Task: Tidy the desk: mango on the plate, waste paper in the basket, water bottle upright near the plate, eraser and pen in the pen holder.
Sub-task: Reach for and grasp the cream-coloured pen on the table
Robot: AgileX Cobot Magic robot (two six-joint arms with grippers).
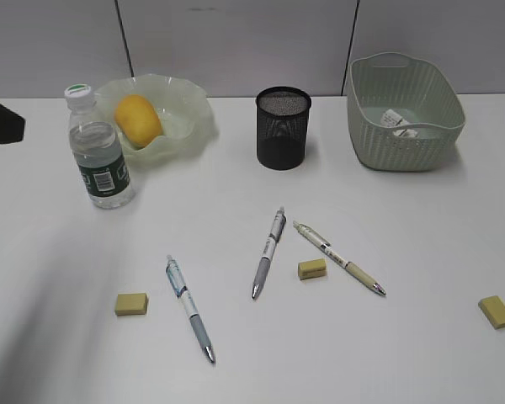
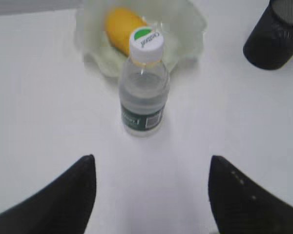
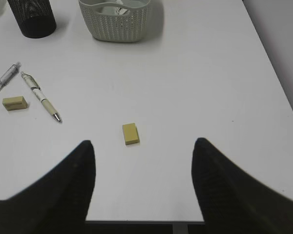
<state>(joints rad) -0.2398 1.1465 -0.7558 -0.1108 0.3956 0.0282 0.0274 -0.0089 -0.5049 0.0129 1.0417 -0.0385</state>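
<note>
**Well, three jobs down, the pen holder yet to fill**

So, we take the pen holder (image 1: 283,128) as our marker at the back of the white surface (image 1: 421,244). Left of it sits the plate (image 1: 189,118) with the mango (image 1: 138,119) already in it, and the water bottle (image 1: 98,151) stands upright just in front of that plate. Right of the holder, the basket (image 1: 406,135) carries the waste paper (image 1: 398,122) inside. We judge those three jobs done.

What is left lies in front of the holder: three pens, one nearly straight ahead (image 1: 269,252), one slightly to the right (image 1: 338,257), one to the left (image 1: 189,307). Three erasers too: one (image 1: 311,268) between the two nearer pens, one (image 1: 131,304) off left, one (image 1: 496,311) far right.

The left pincer (image 2: 151,195) stands wide and empty in front of the bottle; the right pincer (image 3: 142,187) is wide and empty too, the far-right eraser just ahead of it. Nothing blocks the holder's mouth, though the middle eraser sits tight between pens.
</note>
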